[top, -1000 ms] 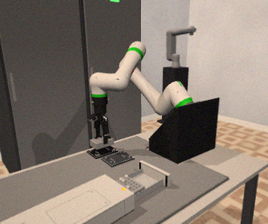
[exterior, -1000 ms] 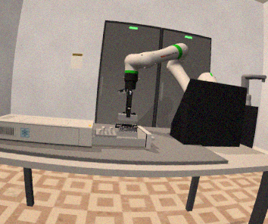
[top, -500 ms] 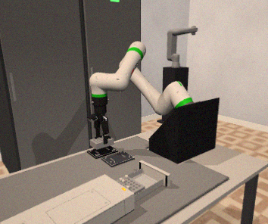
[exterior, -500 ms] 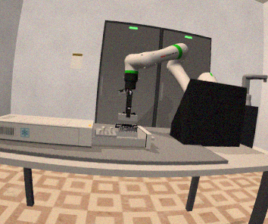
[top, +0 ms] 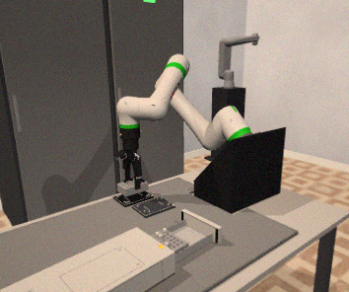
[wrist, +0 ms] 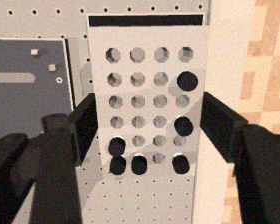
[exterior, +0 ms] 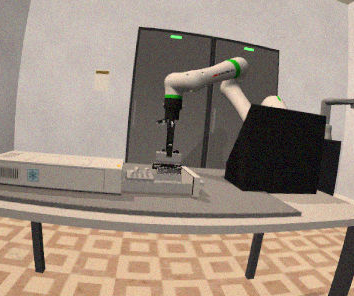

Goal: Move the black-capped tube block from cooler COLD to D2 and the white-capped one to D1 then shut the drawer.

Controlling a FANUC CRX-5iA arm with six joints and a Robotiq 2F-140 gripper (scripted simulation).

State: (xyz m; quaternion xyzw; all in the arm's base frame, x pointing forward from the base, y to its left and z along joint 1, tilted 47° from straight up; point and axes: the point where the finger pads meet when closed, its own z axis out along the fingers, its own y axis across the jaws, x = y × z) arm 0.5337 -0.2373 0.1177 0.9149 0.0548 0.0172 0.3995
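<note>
My gripper is shut on the block with black caps. It holds the block level, a little above D2. Several black-capped tubes show in the block's bores in the wrist view. D1 is bare beside D2. The drawer of COLD stands open. The block with white caps sits in the drawer near the cooler. The lamp is lit orange. The held block's underside is hidden.
The drawer's handle stands up at its outer end, near D1. A large black housing stands at the right, in front of the arm's base. Tall dark cabinets stand behind the table. A second arm stands farther back.
</note>
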